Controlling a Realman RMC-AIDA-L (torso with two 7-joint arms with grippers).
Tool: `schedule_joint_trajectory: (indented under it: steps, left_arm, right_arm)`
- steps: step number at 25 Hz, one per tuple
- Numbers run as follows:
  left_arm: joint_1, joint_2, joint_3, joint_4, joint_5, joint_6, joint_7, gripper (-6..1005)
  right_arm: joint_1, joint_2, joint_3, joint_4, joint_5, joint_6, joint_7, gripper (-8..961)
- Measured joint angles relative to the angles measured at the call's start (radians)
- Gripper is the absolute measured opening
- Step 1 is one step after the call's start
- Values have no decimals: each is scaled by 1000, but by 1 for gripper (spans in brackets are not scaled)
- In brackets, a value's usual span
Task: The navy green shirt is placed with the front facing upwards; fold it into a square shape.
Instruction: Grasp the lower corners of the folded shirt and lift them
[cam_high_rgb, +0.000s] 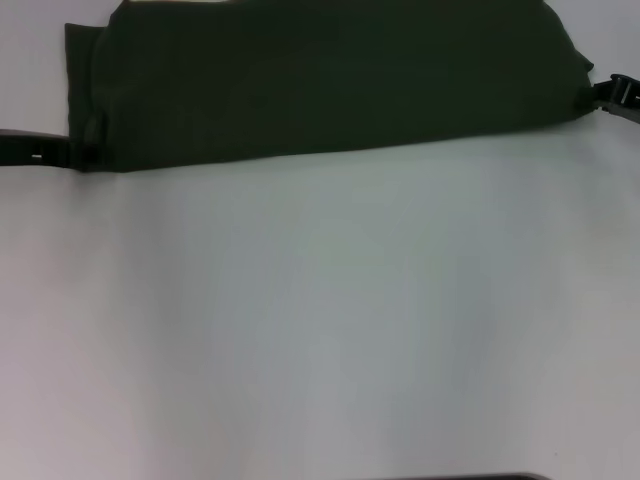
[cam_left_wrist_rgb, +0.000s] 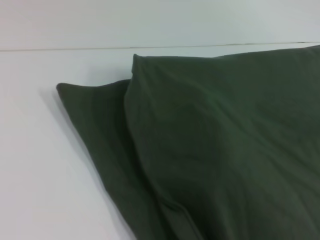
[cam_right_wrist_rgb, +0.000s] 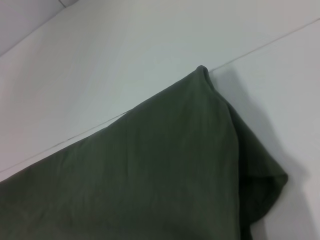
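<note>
The navy green shirt (cam_high_rgb: 330, 80) lies doubled along the table's (cam_high_rgb: 320, 320) far edge — mid-fold. Left gripper (cam_high_rgb: 80, 152) and right gripper (cam_high_rgb: 605, 95) meet its corners; grip cannot be told. Next, probably a sideways fold.

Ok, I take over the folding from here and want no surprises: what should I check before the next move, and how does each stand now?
1. Shirt folded over, plain cloth up, no lettering showing: ok.
2. Near edge straight along the table: ok.
3. Left gripper at the shirt's left near corner: ok; grip on cloth: cannot tell.
4. Right gripper at the shirt's right edge: ok; grip: cannot tell.
5. Corners flat: not ok, layers bunch at both ends in the wrist views.
6. Square shape: not ok, still a wide band.
</note>
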Motion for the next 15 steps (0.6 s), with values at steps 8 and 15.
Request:
schedule_joint_trajectory:
  steps: [8, 15]
  left_arm:
    - [1, -3, 7, 10, 5, -6, -3, 458]
    - [6, -11, 63, 26, 47, -31, -47, 341]
  right_arm:
    - [3, 1, 3, -1, 0, 0, -1, 11]
    - [2, 1, 4, -2, 2, 0, -1, 11]
